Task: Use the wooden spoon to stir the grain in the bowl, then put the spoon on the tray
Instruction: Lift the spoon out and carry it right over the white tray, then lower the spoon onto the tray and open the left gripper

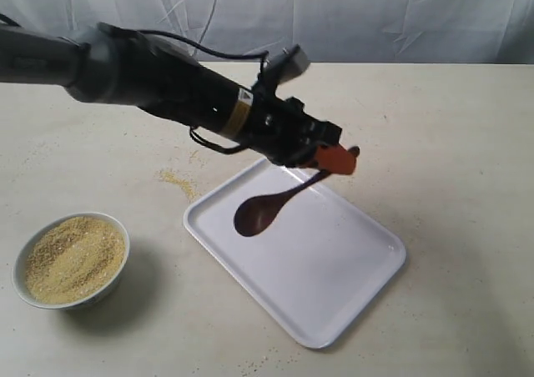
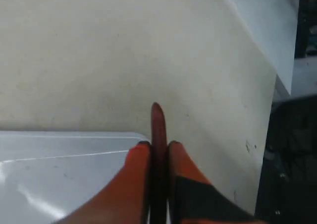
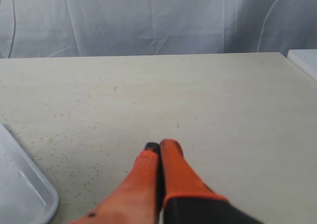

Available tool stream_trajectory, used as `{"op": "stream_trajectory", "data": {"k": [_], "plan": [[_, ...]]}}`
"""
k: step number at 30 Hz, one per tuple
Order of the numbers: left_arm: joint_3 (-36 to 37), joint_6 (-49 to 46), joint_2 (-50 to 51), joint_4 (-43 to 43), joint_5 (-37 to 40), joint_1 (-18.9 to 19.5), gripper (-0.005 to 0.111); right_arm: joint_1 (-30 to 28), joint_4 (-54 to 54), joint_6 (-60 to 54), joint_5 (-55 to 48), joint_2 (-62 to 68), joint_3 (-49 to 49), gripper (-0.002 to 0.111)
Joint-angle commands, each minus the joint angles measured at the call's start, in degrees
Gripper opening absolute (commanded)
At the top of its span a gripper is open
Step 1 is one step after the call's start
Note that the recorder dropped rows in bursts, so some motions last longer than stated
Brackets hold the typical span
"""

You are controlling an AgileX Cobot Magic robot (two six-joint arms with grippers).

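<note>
The wooden spoon (image 1: 271, 208) hangs tilted over the white tray (image 1: 350, 285), its dark oval bowl low above or touching the tray's near-left part. My left gripper (image 1: 340, 158) is shut on the handle's far end, over the tray's back edge. From the left wrist, the handle (image 2: 158, 120) sticks out between the orange fingers (image 2: 136, 159), with a tray corner (image 2: 59, 169) beside them. The small white bowl (image 1: 17, 268) holds pale yellow grain (image 1: 75, 258) at the near left, well away from the gripper. My right gripper (image 3: 159, 147) is shut and empty above bare table, out of the exterior view.
Spilled grain (image 1: 178, 181) lies scattered on the table behind the tray's left corner, and fine specks (image 3: 64, 135) dot the surface near the tray corner (image 3: 29, 194). A white cloth backdrop (image 1: 350, 18) closes the far side. The table edge (image 2: 267, 110) drops off beyond the left gripper.
</note>
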State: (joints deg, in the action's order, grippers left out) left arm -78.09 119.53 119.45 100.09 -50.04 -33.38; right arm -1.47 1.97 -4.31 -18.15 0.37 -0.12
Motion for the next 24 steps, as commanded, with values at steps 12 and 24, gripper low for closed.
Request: {"op": "stream_trajectory", "data": {"k": [12, 24], "plan": [[-1.16, -0.11, 10.20, -0.15, -0.38, -2.17, 0.029, 0.17, 0.04, -0.01, 0.76, -0.37, 0.12, 0.000], [-1.16, 0.22, 9.22, -0.15, -0.14, 2.64, 0.074, 0.17, 0.04, -0.01, 0.76, -0.37, 0.12, 0.000]]}}
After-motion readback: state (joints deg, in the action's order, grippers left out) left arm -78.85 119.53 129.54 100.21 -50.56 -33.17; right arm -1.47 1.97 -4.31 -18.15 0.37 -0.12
